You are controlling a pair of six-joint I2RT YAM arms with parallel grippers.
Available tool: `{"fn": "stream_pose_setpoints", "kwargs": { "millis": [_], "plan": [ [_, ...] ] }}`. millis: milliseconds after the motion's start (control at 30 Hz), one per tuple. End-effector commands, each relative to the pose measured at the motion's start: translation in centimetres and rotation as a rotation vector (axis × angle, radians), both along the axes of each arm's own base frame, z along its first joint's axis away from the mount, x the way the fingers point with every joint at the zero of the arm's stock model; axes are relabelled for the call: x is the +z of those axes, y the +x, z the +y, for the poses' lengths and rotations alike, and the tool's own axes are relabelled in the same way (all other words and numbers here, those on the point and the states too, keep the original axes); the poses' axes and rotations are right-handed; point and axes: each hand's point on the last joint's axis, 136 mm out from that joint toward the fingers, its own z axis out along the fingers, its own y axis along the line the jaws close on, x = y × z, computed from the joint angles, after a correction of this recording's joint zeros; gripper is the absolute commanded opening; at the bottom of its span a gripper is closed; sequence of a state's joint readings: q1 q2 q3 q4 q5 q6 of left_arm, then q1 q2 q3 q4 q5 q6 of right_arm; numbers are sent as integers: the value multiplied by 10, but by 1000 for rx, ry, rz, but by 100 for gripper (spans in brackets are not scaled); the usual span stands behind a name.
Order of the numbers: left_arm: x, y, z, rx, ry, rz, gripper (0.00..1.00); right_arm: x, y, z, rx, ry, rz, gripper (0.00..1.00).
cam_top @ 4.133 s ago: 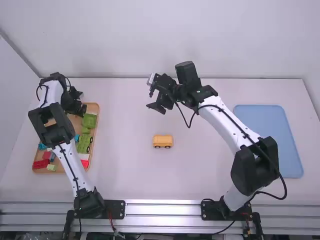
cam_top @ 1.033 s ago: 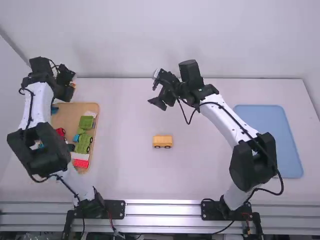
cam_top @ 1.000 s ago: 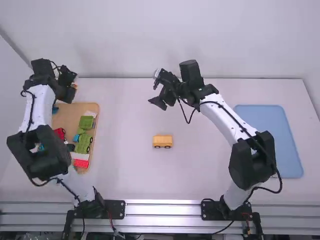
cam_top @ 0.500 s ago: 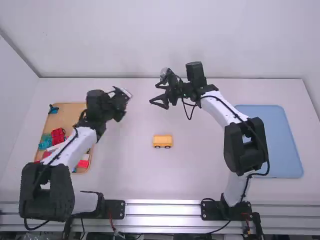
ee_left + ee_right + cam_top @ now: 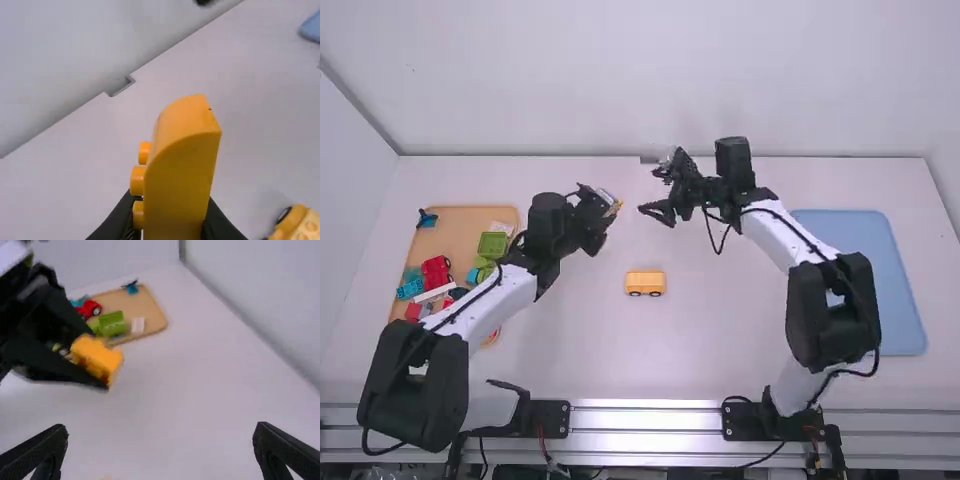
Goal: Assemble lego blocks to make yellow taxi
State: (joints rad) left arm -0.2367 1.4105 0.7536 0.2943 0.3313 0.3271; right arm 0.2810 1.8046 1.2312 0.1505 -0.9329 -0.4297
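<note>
Moved: my left gripper (image 5: 606, 208) had come from the wooden tray (image 5: 467, 226) toward the table's middle, carrying a yellow block (image 5: 182, 172); my right gripper (image 5: 160, 450) had shifted a little toward the blue tray (image 5: 865, 285).
Left hand: I had its fingers closed on the yellow block, a rounded piece with studs along one side, held above the table.
Right hand: I held this one with its fingers spread wide and nothing between them, just across from the carried block.
Wheeled base: yellow body (image 5: 645, 282) with black wheels, upright on the bare table between my arms, nearer my bases than either gripper was.
Progress: one wheeled piece was out, and a second piece was in my grasp but apart from it. I judged the joining still to be done, perhaps with more parts to follow.
Next: the block likely needed turning studs-up, then lining up over the base and pressing down. A tilted press could have rolled the base away, so my free hand might have steadied it.
</note>
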Motion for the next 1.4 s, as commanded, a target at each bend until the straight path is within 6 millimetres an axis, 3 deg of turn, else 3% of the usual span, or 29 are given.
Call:
{"fn": "stream_pose_setpoints", "kwargs": {
  "millis": [0, 300, 500, 600, 900, 1033, 1200, 1367],
  "plan": [
    [17, -4, -13, -61, -59, -21, 2, -18, -10, 3, -92, 86, 173, 98],
    [22, -3, -21, -49, -133, -57, 2, 0, -29, -17, -89, 362, 281, 99],
    [24, -17, -50, -91, -143, -143, 2, 1, -36, -18, -49, 368, 335, 96],
    [21, -15, -50, -4, -140, -146, 2, 2, -42, -12, -11, 363, 343, 96],
    [20, -19, -58, 0, -182, -110, 2, -2, -55, 1, 41, 340, 335, 89],
    [14, -11, -51, 60, -181, -101, 2, -2, -59, 8, 58, 335, 315, 89],
    [-4, -7, -53, 68, -172, -71, 2, -2, -58, 7, 57, 332, 297, 94],
    [-4, -12, -68, -19, -214, -62, 2, -8, -45, 5, -28, 324, 298, 91]
  ]
}}
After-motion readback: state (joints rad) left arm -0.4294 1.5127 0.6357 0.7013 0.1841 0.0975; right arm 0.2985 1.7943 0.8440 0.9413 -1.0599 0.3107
